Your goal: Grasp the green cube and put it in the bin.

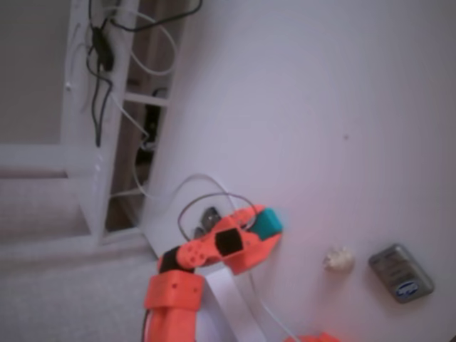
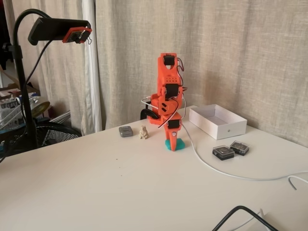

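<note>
The green cube (image 2: 175, 145) rests on the white table just in front of the arm's base. My orange gripper (image 2: 172, 140) points straight down onto it, the jaws closed against its sides. From above, the cube (image 1: 270, 222) shows as a teal block pinched at the tip of the gripper (image 1: 266, 226), between a thin upper finger and a broad lower one. The bin (image 2: 230, 129), a white rectangular box with nothing showing inside, stands on the table to the right of the arm in the side fixed view, a short way from the cube.
A grey device with a blue label (image 2: 125, 131) (image 1: 400, 272) and a small beige figurine (image 2: 143, 132) (image 1: 339, 259) lie left of the cube in the side fixed view. Two dark cases (image 2: 231, 150) sit in front of the bin. A white cable (image 2: 207, 166) crosses the table.
</note>
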You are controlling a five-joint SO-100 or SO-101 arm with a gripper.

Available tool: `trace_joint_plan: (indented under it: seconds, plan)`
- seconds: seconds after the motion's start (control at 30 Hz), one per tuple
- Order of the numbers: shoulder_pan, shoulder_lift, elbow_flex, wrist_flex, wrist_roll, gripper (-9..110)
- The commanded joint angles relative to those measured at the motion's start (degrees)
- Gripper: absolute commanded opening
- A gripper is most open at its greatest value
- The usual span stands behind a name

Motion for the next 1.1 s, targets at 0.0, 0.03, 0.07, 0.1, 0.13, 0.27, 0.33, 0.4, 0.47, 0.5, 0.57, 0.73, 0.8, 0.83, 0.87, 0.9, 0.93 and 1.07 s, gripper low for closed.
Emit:
trace_joint_plan:
  seconds: [0.0, 0.03, 0.07, 0.1, 0.13, 0.27, 0.33, 0.4, 0.47, 0.5, 0.57, 0.73, 0.8, 0.83, 0.87, 0.9, 0.93, 1.07]
  plan:
    - [-0.7, 2.5, -3.2, -1.1, 0.5, -8]
    - [-1.1, 3.3, -3.7, -1.1, 0.7, -8]
    - [-1.5, 4.0, -3.9, -1.2, 0.9, -8]
    - [-2.0, 4.7, -4.0, -1.8, 1.2, -8]
    - [-2.5, 5.4, -4.1, -2.5, 1.8, -8]
    - [-4.4, 8.0, -4.9, -4.0, 4.5, -8]
    - [-5.9, 10.5, -4.9, -5.5, 6.2, -8]
    - [-8.3, 13.3, -4.9, -6.6, 7.5, -8]
    - [-9.5, 15.3, -4.7, -8.0, 9.2, -8]
    - [-9.8, 15.8, -4.7, -8.4, 10.0, -8]
    - [-10.5, 16.7, -4.5, -8.6, 11.2, -8]
    - [-15.3, 25.5, -0.6, -9.2, 12.0, -8]
    - [-18.9, 30.4, 2.1, -9.2, 12.0, -8]
    - [-20.9, 33.0, 3.6, -9.2, 12.0, -8]
    - [-22.9, 35.6, 5.1, -9.2, 12.0, -8]
    - [-25.0, 38.1, 6.7, -9.4, 12.0, -8]
    - [-27.2, 40.9, 8.2, -9.4, 12.0, -8]
    - [-36.3, 52.8, 12.7, -11.4, 11.8, -8]
